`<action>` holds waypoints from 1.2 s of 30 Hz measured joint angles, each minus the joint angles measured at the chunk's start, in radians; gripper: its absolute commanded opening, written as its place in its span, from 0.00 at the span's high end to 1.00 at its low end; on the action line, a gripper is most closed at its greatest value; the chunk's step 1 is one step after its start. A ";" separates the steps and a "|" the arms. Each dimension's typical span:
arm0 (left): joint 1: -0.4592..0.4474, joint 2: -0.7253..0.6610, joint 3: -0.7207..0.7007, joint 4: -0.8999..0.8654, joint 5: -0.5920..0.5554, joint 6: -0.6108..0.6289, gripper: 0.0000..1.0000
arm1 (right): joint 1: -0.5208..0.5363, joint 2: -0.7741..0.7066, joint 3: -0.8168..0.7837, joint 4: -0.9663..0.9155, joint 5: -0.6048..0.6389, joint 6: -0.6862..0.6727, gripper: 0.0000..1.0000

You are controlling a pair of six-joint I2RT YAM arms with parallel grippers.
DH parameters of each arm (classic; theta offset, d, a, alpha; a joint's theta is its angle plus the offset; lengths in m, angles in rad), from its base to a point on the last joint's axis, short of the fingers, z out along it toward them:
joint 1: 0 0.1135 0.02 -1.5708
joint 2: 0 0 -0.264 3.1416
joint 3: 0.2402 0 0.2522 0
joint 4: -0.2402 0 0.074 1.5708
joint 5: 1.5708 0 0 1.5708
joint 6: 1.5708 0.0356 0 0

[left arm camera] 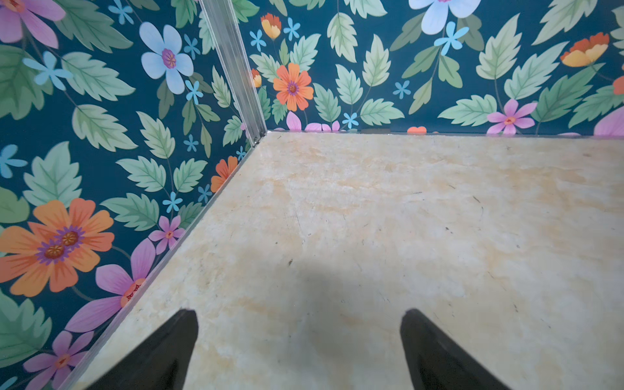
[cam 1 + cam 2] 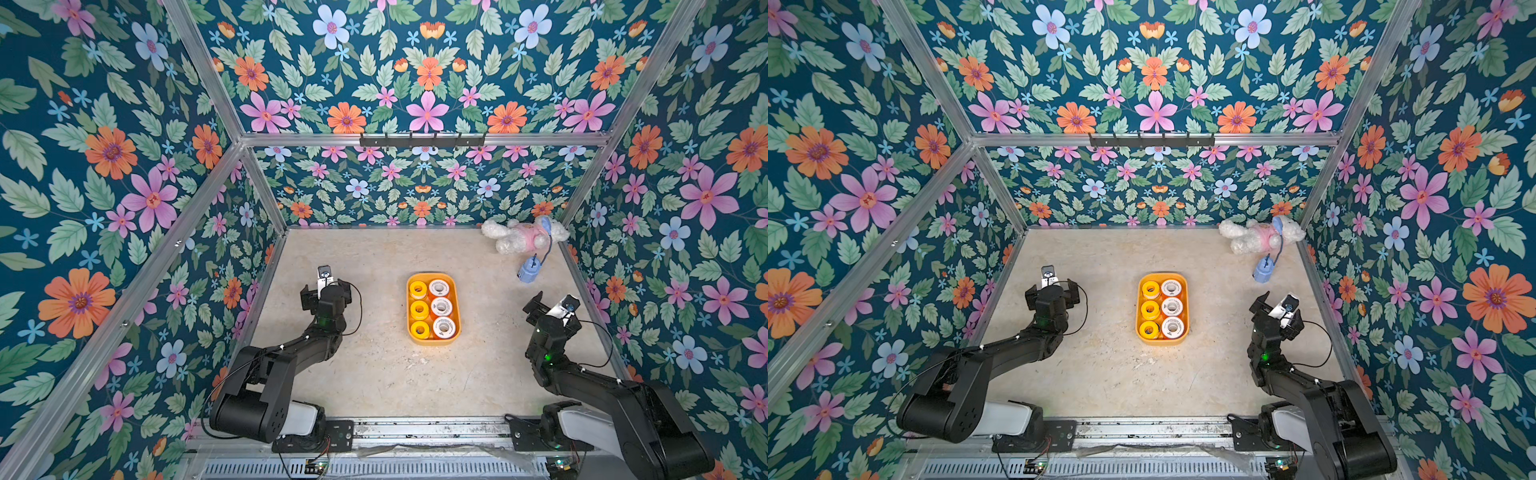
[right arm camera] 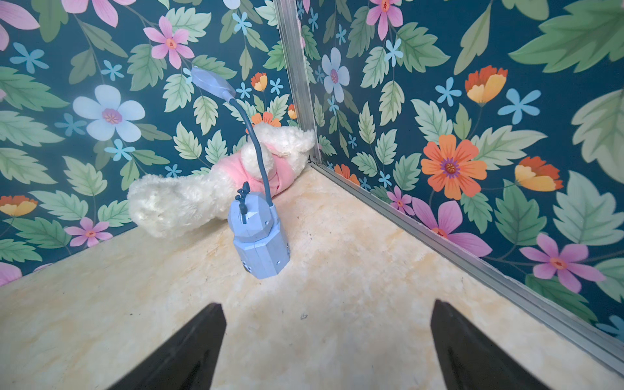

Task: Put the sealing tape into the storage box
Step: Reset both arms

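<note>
Near edge of the bench (image 2: 374, 374): both arm bases, elbows folded.

Left pincer (image 1: 299, 314) – jaws wide, nothing between them, over bare bench by the left edge. Right pincer (image 3: 327, 304) – likewise wide and empty, by the right edge, facing the far right corner.

Mid-bench: storage box (image 2: 432, 341), well apart from both pincers. Sealing tape (image 2: 419, 309) lies inside it in two rows of three, yellow on one side and white-faced on the other. Whether a lower layer sits beneath, cannot tell. No spool visible loose on the bench in both top views.

Far right corner: blue object (image 2: 528, 270) on a cord, touching a plush toy (image 2: 519, 235). Not task items.

Judgement: packing looks finished and the arms are parked. Next move calls only for a check for stray spools, with no further grasp.
</note>
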 measured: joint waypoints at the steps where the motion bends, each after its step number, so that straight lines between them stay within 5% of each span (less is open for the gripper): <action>1: 0.013 0.003 0.005 0.002 0.025 0.002 0.01 | -0.002 0.010 0.005 0.009 -0.014 -0.006 0.01; 17: 0.141 -0.011 -0.012 0.088 0.342 0.010 0.01 | -0.094 0.039 -0.010 0.103 -0.177 -0.060 0.01; 36: 0.206 0.011 -0.089 0.148 0.401 0.012 0.01 | -0.116 0.077 -0.001 0.126 -0.283 -0.093 0.01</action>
